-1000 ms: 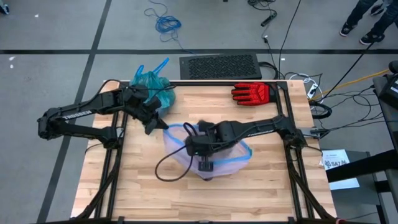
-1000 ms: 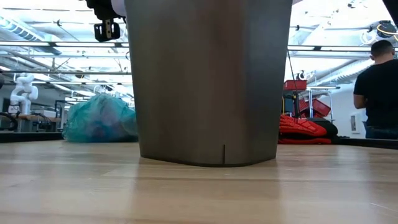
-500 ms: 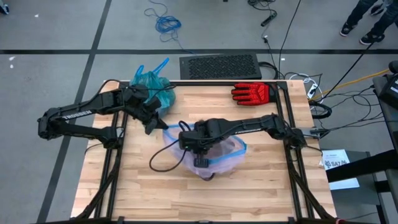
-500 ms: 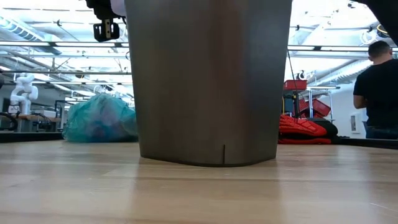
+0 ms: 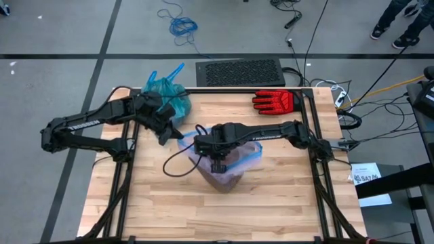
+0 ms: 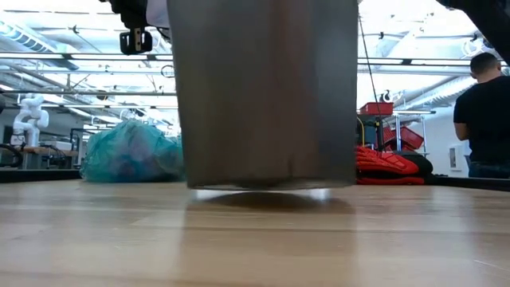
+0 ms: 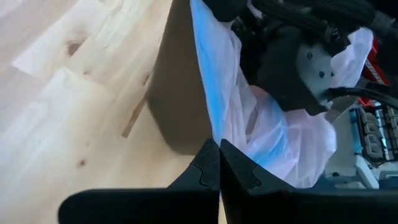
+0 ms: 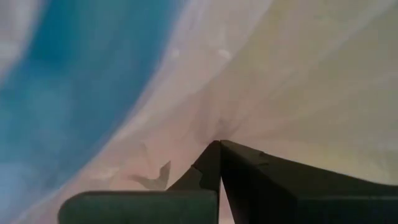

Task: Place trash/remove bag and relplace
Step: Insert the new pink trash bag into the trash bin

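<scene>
Centre frame: right gripper [image 5: 215,163] fingers pinching pink bag [image 5: 247,154] inside bin [image 6: 267,96]. Left gripper [image 5: 165,137], fingers together, apparently pinching bag's rim. Teal bag [image 5: 167,93] upper left of counter [image 5: 271,203].

Light wooden table [image 5: 156,203] with a black frame. The grey bin [image 6: 267,96] sits around the middle, the tied-up teal-green bag [image 5: 166,91] at the far left corner, and a red glove [image 5: 274,102] far right.
</scene>
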Robot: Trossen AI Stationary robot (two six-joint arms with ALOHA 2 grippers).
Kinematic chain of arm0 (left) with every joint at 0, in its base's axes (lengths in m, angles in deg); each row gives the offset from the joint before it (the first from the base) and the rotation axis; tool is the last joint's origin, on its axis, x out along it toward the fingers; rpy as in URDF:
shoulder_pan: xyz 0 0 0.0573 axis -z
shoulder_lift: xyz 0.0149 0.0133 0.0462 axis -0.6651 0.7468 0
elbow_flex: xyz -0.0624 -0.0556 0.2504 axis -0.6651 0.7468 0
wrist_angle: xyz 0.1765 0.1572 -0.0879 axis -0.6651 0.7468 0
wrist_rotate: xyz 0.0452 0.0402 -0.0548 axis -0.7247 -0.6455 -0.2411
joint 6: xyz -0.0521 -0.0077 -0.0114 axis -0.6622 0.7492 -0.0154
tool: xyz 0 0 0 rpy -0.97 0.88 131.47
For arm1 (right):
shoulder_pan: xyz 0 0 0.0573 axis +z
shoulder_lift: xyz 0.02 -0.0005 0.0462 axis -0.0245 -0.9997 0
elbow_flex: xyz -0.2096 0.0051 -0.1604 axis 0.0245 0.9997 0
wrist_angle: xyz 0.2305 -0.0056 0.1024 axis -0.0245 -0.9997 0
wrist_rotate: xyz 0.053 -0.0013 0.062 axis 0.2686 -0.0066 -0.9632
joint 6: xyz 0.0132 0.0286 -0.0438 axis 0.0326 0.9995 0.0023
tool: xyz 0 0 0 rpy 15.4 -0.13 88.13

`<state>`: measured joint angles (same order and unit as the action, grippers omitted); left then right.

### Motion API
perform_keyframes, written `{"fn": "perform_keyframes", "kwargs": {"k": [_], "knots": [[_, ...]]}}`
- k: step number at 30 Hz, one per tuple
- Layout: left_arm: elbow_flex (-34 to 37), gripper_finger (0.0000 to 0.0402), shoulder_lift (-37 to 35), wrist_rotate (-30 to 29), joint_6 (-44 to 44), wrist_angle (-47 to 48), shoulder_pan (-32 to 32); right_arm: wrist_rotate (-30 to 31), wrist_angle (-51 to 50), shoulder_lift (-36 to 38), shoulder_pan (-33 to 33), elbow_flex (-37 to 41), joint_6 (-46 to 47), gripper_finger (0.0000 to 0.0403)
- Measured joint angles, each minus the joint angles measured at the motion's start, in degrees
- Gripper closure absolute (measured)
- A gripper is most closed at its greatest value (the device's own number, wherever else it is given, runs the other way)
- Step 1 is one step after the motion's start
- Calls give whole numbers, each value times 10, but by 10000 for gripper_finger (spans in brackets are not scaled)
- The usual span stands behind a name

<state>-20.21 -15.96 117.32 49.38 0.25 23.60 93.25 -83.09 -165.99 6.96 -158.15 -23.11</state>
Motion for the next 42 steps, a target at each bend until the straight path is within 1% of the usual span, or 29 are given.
{"fn": "perform_keyframes", "kwargs": {"k": [3, 13, 17, 19, 24, 28, 30, 32, 33, 36, 38, 39, 42], "knots": [[0, 402, 0, 0, 0, 3, -8, -16, -3, -1, -6, 2, -1, 403], [0, 402, 0, 4, 0, 3, -14, -15, -12, 30, 9, 3, 10, 403], [0, 402, 0, 13, -1, -2, -14, -14, -20, 44, 13, 3, 48, 403], [0, 402, 0, 13, -4, -8, -14, -34, -23, 52, 13, 2, 72, 399], [0, 402, 0, 15, -5, -12, -14, -74, -22, 69, 16, 2, 102, 369], [0, 402, 0, 15, -5, -11, -14, -99, -19, 98, 17, 1, 120, 325], [0, 402, 0, 15, -5, -12, -14, -100, -19, 121, 17, 1, 121, 303], [0, 402, 0, 16, -5, -11, -14, -94, -17, 152, 17, 1, 121, 284], [0, 402, 0, 17, -5, -11, -14, -81, -16, 168, 17, 1, 125, 277], [0, 402, 0, 17, -5, -12, -14, 13, -23, 205, 14, -1, 135, 266], [0, 402, 0, 17, -5, -13, -14, 60, -40, 215, 3, -1, 136, 264], [0, 402, 0, 17, -5, -13, -14, 68, -49, 216, -6, -1, 136, 264], [0, 402, 0, 17, -5, -12, -14, 59, -89, 206, -33, 0, 142, 264]]}}
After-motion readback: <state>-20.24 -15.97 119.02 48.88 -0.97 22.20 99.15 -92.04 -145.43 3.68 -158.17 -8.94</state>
